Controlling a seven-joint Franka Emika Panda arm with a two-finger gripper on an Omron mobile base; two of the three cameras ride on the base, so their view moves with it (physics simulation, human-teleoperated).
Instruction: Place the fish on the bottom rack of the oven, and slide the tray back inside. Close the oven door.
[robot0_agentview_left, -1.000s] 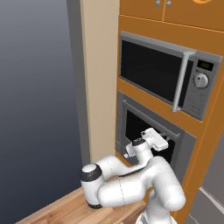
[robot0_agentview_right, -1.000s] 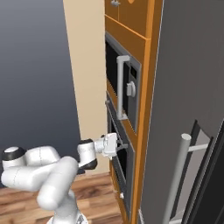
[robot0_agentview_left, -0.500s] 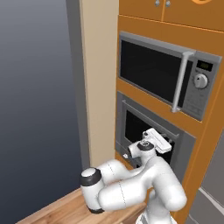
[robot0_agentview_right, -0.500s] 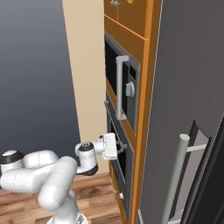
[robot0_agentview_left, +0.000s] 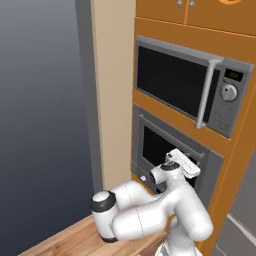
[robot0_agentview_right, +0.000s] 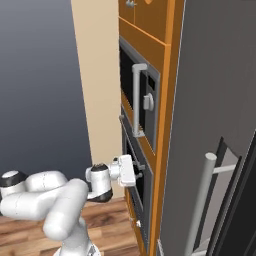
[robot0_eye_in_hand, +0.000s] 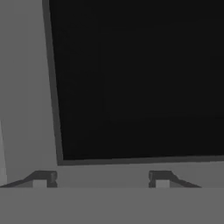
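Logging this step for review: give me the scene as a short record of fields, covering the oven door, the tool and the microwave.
oven door: grey panel with black glass window, upright and shut against the oven front
tool: two dark fingertips set apart, nothing between them, facing the door's upper frame
arm: white, reaching to the oven front
microwave: black-windowed, with round knob, directly above the oven
fish: cannot tell

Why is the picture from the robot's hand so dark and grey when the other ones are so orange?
Hand view: pressed close to the oven door, so its black window and grey frame crowd the picture, flat, no glare. Left base view: evenly lit, orange cabinets bright. Right base view: equally even, no hard shadows.
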